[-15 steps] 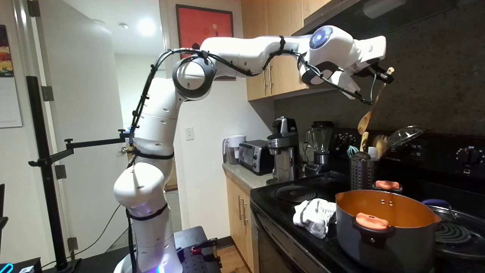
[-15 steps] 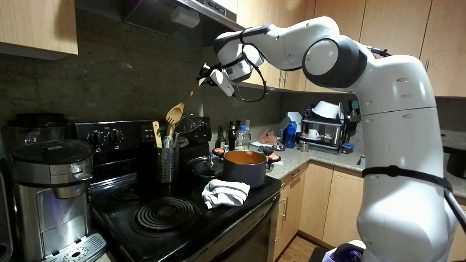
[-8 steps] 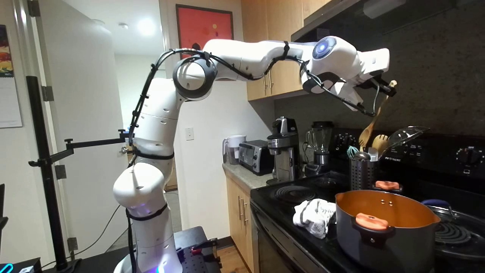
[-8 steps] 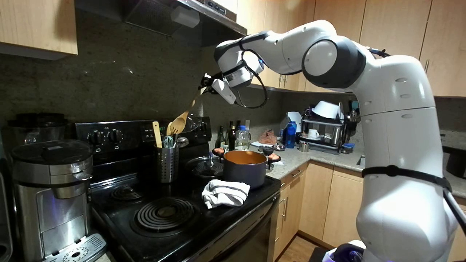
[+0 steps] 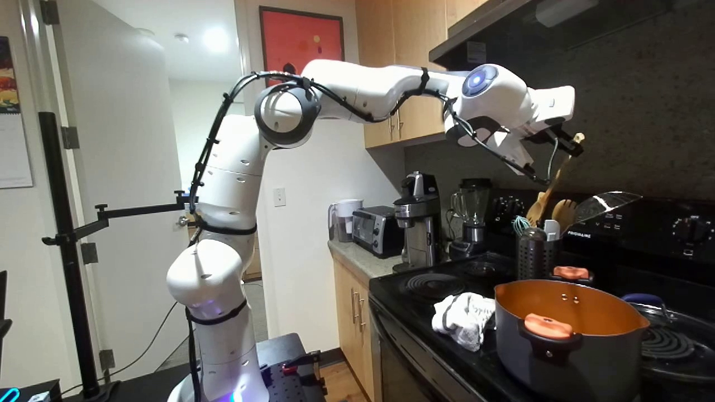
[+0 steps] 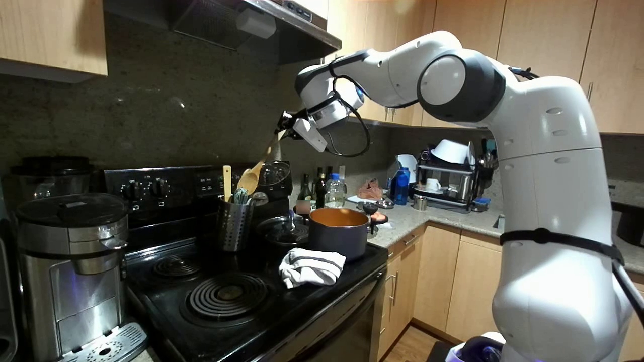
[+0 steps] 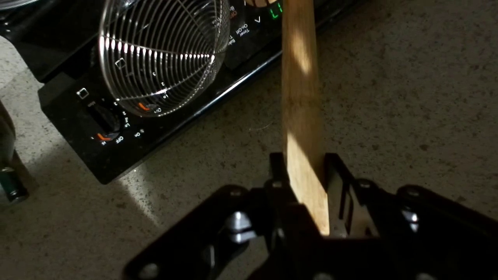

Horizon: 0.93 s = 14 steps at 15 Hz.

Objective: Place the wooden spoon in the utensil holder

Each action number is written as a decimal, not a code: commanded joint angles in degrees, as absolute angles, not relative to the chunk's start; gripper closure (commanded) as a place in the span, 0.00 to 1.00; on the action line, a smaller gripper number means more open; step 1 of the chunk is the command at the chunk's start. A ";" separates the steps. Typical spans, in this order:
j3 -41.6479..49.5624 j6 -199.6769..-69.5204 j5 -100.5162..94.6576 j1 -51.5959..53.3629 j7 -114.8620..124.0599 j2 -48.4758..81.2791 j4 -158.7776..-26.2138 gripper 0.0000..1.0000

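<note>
My gripper (image 5: 575,146) is shut on the handle end of the pale wooden spoon (image 5: 558,176), high above the stove. It also shows in an exterior view (image 6: 283,129). In the wrist view the spoon (image 7: 299,89) runs up from between the fingertips of the gripper (image 7: 304,160). The spoon slants down, its slotted head (image 6: 250,177) low among the utensils at the mouth of the perforated utensil holder (image 6: 235,226). Its tip is partly hidden behind the whisk (image 6: 242,195), so I cannot tell whether it is below the rim. The holder (image 5: 550,257) leans to one side.
A wire strainer (image 7: 163,50) sticks out of the holder beside the spoon. A wide orange-lined pot (image 5: 570,357) and a white cloth (image 6: 312,266) are on the stove. The range hood (image 6: 302,25) hangs above, and a coffee machine (image 6: 75,271) stands at the side.
My gripper has moved down with the spoon, and the spoon's head has come down among the utensils. The holder has tilted, and its utensils and strainer have shifted.
</note>
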<state>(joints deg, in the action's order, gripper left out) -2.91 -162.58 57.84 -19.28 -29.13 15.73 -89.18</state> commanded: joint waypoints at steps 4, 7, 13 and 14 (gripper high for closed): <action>-3.44 -163.57 58.86 -18.87 -29.91 13.97 -90.72 0.93; -3.98 -164.22 59.11 -18.53 -31.21 13.93 -90.17 0.93; -5.03 -165.92 58.60 -17.49 -33.34 14.92 -88.51 0.93; -5.22 -166.34 58.74 -17.35 -34.40 15.04 -88.35 0.93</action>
<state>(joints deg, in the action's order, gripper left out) -4.25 -163.75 57.80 -17.79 -31.40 15.15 -88.79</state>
